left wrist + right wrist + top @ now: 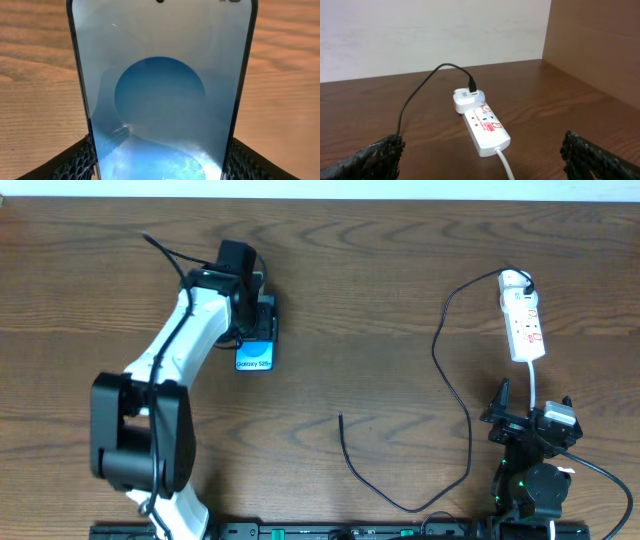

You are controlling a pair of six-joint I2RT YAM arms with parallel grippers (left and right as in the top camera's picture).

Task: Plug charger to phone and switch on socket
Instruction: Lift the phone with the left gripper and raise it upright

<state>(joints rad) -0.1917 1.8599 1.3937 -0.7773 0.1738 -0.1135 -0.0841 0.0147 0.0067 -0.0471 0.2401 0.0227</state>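
My left fingers (75,162) are clamped on the phone (254,358) by its long edges, out at ten o'clock on the table (400,240). That's a good hold, I'd say, since that slim glass slab looks rigid but slippery. The charger (468,442) is limp and light, its free tip lying loose near centre and its far end at the socket (524,320) at two o'clock, so I'd pinch just behind the plug. Right fingers (370,157) are spread wide at five o'clock, holding nothing.

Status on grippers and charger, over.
Left gripper shut on phone. Right gripper open, facing socket. Charger tip loose on table, nothing between it and phone.
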